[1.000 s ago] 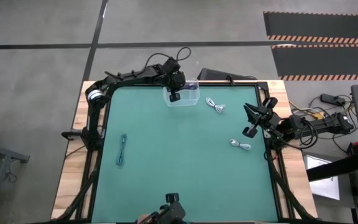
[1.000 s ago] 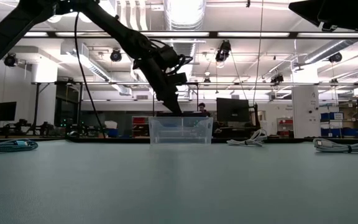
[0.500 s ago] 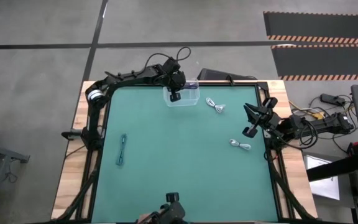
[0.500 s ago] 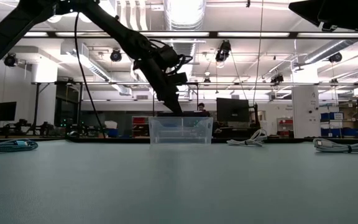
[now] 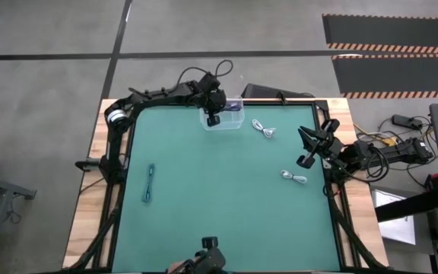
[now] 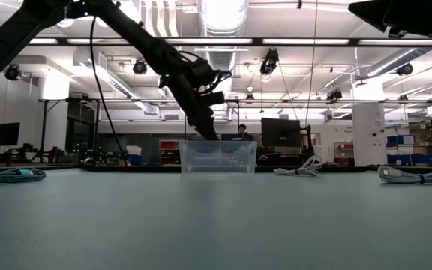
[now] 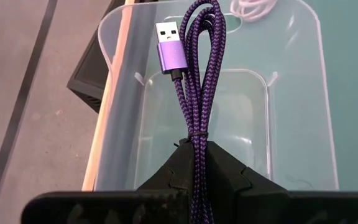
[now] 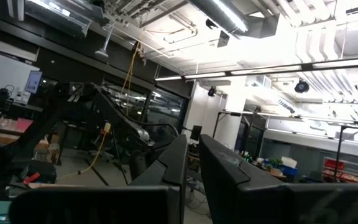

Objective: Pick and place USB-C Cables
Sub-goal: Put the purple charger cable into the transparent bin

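Left gripper (image 5: 214, 119) held over bin (image 5: 233, 122) at table's (image 5: 219, 198) far edge; bundled cable (image 7: 196, 74) clamped between its fingers, hung above the bin. Two cable bundles (image 5: 263, 129) (image 5: 294, 177) laid beside right gripper (image 5: 303, 150); another bundle (image 5: 150, 183) well apart from both.

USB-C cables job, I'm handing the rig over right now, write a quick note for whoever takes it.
Left gripper: shut on the purple braided cable, held above the clear plastic bin at the table's far edge; not yet released.
Right gripper: raised at the table's right edge, jaws nearly closed, holding nothing.
On the mat: teal cable on the left, white cable just right of the bin, second white cable near the right arm.
Done: none visibly in the bin.
Left: drop the purple one, then fetch the other three.
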`<act>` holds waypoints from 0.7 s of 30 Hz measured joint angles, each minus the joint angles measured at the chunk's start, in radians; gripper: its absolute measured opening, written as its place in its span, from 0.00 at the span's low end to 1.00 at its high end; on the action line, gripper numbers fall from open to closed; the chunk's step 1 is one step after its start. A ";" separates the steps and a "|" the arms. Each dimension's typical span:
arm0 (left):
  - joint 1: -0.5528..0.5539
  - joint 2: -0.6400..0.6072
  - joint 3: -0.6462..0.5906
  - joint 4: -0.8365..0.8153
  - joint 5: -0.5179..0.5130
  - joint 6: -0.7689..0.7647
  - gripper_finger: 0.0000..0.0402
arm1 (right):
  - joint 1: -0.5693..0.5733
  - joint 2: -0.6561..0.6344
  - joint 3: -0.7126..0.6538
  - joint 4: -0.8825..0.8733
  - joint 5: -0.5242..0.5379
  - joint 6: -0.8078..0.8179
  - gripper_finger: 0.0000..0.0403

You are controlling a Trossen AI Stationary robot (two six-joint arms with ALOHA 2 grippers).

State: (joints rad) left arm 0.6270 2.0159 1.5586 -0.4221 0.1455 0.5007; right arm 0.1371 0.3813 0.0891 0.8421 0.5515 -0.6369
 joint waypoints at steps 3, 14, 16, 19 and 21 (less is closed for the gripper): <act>0.000 0.000 -0.022 0.021 0.000 -0.012 0.03 | 0.000 0.000 0.000 0.000 0.000 0.000 0.08; 0.000 0.000 -0.036 0.048 0.000 -0.024 0.03 | 0.000 0.000 0.000 0.000 0.000 0.000 0.08; 0.000 0.000 -0.043 0.048 0.000 -0.025 0.03 | 0.000 0.000 0.000 0.000 0.000 0.000 0.08; 0.000 0.000 -0.059 0.049 0.000 -0.028 0.03 | 0.000 0.000 0.000 -0.001 0.000 0.000 0.08; 0.000 0.000 -0.069 0.052 0.000 -0.038 0.03 | 0.000 0.000 0.000 -0.001 0.000 0.000 0.08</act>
State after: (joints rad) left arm 0.6270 2.0159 1.4894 -0.3698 0.1452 0.4631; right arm 0.1371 0.3813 0.0891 0.8413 0.5514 -0.6369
